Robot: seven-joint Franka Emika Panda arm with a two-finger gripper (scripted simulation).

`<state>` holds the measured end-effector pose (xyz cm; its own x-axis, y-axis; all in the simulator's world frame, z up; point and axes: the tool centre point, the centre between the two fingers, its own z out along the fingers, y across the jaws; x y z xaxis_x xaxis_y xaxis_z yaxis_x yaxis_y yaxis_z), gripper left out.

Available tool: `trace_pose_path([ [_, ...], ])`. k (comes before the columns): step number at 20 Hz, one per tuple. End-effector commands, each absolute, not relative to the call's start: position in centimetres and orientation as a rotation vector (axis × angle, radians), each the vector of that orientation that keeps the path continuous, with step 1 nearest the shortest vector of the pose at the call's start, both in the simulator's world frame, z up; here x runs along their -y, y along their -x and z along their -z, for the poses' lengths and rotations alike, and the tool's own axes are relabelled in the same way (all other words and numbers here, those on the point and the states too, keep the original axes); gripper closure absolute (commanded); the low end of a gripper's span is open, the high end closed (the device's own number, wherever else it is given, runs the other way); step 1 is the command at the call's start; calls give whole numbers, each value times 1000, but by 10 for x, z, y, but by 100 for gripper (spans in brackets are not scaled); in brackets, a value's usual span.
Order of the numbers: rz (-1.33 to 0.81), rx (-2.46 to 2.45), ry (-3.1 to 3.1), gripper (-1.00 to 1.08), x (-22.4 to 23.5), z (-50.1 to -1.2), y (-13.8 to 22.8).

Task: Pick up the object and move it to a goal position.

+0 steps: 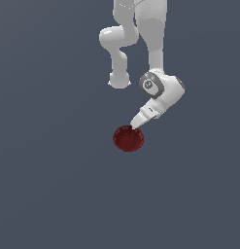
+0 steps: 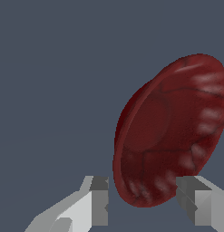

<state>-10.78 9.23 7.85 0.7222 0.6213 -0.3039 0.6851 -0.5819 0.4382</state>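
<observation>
The Panda arm reaches down with its wrist tilted, so the fingers come at the dark red bowl on a slant rather than straight down. The worktop is a plain grey-blue surface, and no goal marker shows on it.

The main risk is a poor grip. In the wrist view the fingers stand apart, one pad outside the rim and the other over the bowl's inside, with the rim's near edge between them; whether either pad touches the wall cannot be told. Nothing appears clamped. Because the wall is sloped and ribbed, closing at this angle could squeeze the bowl out sideways or tip it. A pinch that catches only the lip would probably let the bowl swing or drop during the carry.

The bowl is the only container, and its inside shows empty.
</observation>
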Motion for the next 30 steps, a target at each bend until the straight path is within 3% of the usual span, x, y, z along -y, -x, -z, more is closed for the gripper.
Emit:
trace_pose_path([
  [1, 156, -1021, -2361, -20, -95, -76, 111],
  [28, 152, -1033, -2356, -20, -81, -45, 114],
  [29, 152, -1033, -2356, 108, -81, -45, 114],
  [30, 152, -1033, -2356, 108, -81, -45, 114],
])
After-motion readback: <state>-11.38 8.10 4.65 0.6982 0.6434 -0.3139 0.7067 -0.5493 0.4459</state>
